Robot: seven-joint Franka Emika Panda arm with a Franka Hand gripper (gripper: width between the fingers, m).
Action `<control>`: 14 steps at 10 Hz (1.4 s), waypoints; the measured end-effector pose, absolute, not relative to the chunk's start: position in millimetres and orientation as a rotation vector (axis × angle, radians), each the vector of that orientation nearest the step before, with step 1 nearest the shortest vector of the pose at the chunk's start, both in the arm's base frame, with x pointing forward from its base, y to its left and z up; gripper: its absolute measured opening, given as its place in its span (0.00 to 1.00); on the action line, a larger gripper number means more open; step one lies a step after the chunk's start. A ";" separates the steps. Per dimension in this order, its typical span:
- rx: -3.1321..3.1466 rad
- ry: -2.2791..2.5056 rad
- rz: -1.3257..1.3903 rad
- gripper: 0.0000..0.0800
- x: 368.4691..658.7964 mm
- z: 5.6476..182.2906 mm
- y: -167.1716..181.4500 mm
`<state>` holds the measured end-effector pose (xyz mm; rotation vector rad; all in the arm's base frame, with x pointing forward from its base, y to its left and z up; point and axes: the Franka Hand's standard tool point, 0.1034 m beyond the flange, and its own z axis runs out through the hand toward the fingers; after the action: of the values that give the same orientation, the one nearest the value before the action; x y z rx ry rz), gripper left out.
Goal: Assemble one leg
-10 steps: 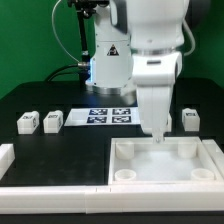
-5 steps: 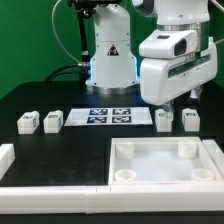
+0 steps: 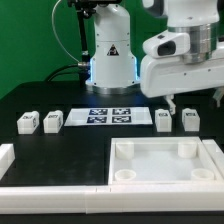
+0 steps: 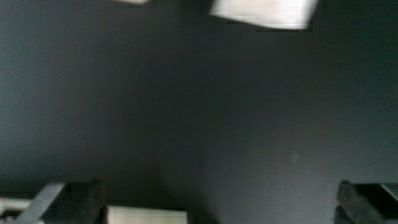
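On the table (image 3: 40,100), a leg (image 3: 190,118) lies under the claw (image 3: 192,100).

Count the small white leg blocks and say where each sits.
4. Leg one and leg two stand at the exterior view's left of the marker board; leg three and leg four at its right. None seems hidden.

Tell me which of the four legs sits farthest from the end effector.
The outermost leg on the exterior view's left, beyond its neighbour leg. The other two legs sit on the exterior view's right, near the end effector.
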<state>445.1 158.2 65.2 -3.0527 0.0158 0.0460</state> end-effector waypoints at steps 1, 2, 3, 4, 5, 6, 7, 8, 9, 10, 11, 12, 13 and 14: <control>-3.056 0.071 0.055 0.81 438.7 65.4 165.6; -3.056 0.014 0.054 0.81 440.5 64.7 163.4; -3.062 0.015 0.094 0.81 439.7 64.5 161.0; -3.067 -0.005 0.143 0.81 436.2 63.7 159.9; -3.068 -0.021 0.291 0.81 432.0 64.0 157.2; -3.059 -0.013 0.452 0.81 431.5 64.4 157.0; -3.050 0.051 0.633 0.81 422.2 59.2 160.1; -3.016 0.073 0.858 0.81 408.5 50.6 163.5; -2.955 0.106 1.044 0.81 403.2 41.1 166.7; -2.898 0.097 1.222 0.81 400.0 36.7 167.5; -2.861 0.088 1.318 0.81 397.5 35.1 168.5; -2.793 0.076 1.458 0.81 393.1 36.0 167.2; -2.803 0.082 1.419 0.81 401.4 29.6 169.8; -2.805 0.082 1.415 0.81 400.2 30.7 170.1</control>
<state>400.2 170.1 30.7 -2.8052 0.0820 1.4145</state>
